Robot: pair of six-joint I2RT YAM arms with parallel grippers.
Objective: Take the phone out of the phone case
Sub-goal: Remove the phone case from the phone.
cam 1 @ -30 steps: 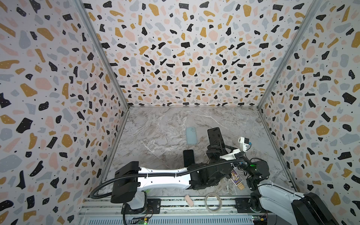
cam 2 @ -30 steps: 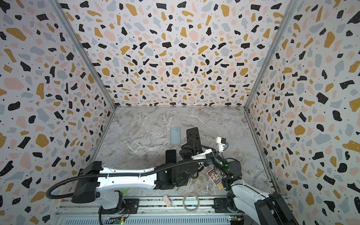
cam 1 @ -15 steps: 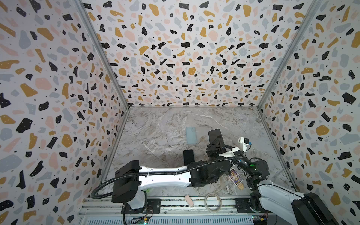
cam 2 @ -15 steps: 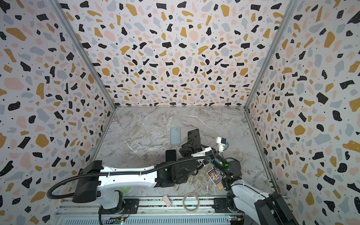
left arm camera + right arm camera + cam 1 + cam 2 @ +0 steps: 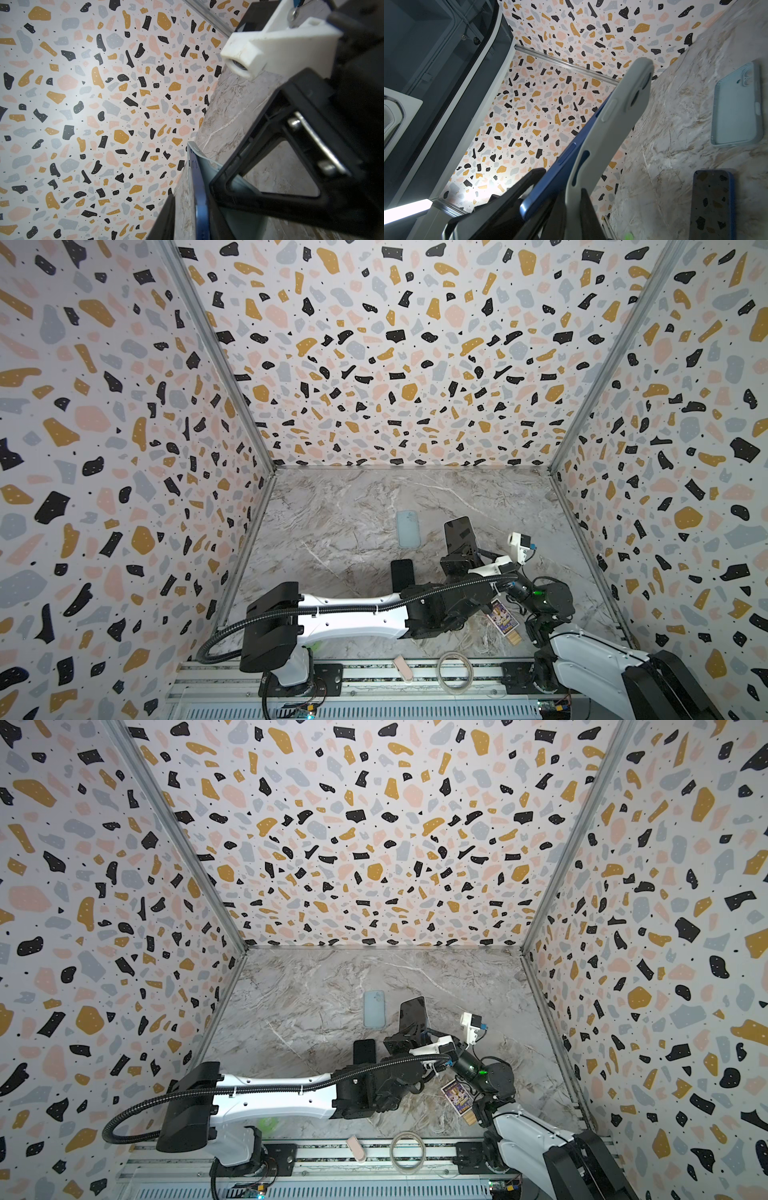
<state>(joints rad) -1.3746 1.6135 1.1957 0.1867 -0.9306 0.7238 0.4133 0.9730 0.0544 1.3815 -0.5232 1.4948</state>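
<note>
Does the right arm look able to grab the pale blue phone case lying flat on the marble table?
Probably not yet: the right gripper is shut on the raised grey phone case with the blue phone. The pale blue case itself lies uncovered.

Left arm [image 5: 353,616] beside right arm [image 5: 590,651] — jaws closing.

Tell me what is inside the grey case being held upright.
A blue phone sits inside the grey case. Its upper end is seated, its lower corner stands clear of it. The case covers the phone's back and far edge.
</note>
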